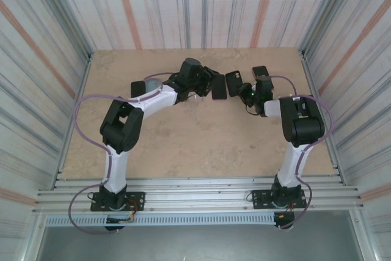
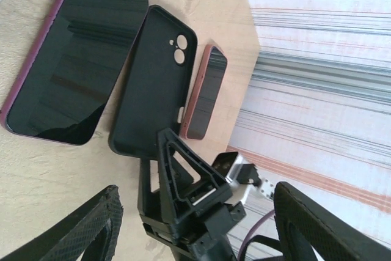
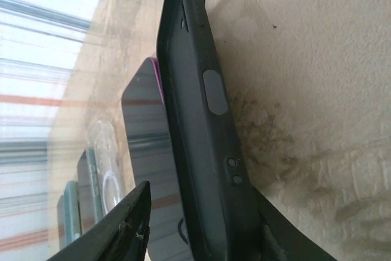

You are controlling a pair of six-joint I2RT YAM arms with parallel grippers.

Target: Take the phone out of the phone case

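Table (image 1: pixel 201 145): one purple phone (image 2: pixel 73 59), black case (image 2: pixel 153 84)

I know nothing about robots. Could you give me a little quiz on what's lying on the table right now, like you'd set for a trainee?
1. True or false: the phone sits inside the black case.
2. Which colour is the phone's rim? A green, B purple, C white.
3. Short answer: how many round camera holes does the black case show?

Key:
1. False. The phone lies beside the empty case, screen up.
2. B.
3. Two.
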